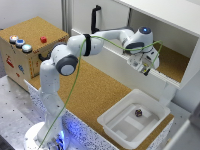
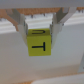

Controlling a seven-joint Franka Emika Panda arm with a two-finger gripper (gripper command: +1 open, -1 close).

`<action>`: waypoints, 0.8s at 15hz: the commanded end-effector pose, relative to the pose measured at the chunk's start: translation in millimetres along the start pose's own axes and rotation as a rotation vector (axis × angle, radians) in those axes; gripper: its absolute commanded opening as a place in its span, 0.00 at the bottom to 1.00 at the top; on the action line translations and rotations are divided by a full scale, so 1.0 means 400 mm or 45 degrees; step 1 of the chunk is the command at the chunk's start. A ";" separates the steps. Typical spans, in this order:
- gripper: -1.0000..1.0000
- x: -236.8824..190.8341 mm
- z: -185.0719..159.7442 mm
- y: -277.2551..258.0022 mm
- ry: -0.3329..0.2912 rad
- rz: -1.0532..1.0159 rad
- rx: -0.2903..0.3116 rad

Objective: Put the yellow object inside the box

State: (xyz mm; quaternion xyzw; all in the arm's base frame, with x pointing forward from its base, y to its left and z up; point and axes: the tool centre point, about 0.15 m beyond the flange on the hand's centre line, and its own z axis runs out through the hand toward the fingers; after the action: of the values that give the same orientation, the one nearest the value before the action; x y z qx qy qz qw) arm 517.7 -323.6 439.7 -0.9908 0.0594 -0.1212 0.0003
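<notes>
Leftmost in the exterior view, a cork-topped wooden box (image 1: 31, 42) with coloured buttons is sitting well apart from my work; my arm is reaching across the cork worktop (image 1: 92, 92) toward the exterior view's right, where my fingers (image 1: 145, 64) are hanging high beside the white shelf edge (image 1: 150, 72). In the wrist view my fingers (image 2: 40, 27) are clamping the yellow object (image 2: 39, 44) between them, one pad on each side face; it is showing as a small cube with a dark T-like mark, so no long axis is mattering. The box (image 1: 111, 121) is lying below my fingers and toward the exterior view's lower left, its open mouth facing up; a small dark cube (image 1: 138, 113) is already resting on its ridged floor near the far corner. I am judging that the coming move is turning on clearing the shelf edge first, then dropping over the flared rim; the floor beside the dark cube is offering open room.
</notes>
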 end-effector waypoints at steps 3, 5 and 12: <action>0.00 -0.228 0.155 0.063 -0.048 -0.108 -0.075; 0.00 -0.266 0.215 0.085 -0.094 -0.111 -0.033; 0.00 -0.329 0.438 0.107 -0.330 -0.152 -0.037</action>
State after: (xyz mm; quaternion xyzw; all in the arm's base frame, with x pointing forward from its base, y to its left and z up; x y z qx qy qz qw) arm 432.8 -342.8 310.5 -0.9991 0.0080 -0.0357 0.0192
